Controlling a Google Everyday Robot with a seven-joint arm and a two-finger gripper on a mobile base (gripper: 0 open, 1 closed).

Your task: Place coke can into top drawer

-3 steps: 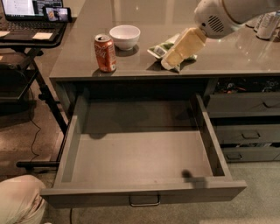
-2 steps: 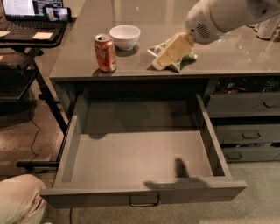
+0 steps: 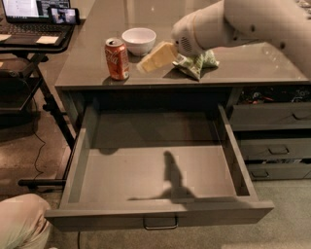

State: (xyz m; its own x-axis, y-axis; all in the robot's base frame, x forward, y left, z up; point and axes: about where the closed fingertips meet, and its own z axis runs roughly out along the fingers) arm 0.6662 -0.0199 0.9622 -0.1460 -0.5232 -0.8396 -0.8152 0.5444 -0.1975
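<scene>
The coke can point(image 3: 117, 59) stands upright near the front left edge of the grey counter. The top drawer point(image 3: 160, 214) below it is pulled fully out and holds nothing; its bar handle point(image 3: 160, 224) shows at the front. My gripper point(image 3: 148, 59) reaches in from the right on a white arm, above the counter, to the right of the can and apart from it. Its pale fingers point(image 3: 158, 55) point left toward the can.
A white bowl point(image 3: 139, 40) stands behind the can. A green snack bag point(image 3: 197, 62) lies partly under the arm. Narrower stacked drawers point(image 3: 272, 146) are at the right. A stand with a laptop point(image 3: 29, 14) is at the left. A person's knee point(image 3: 19, 223) shows bottom left.
My arm and gripper have moved left across the counter, from over the snack bag toward the can. The can and drawer have not moved.
</scene>
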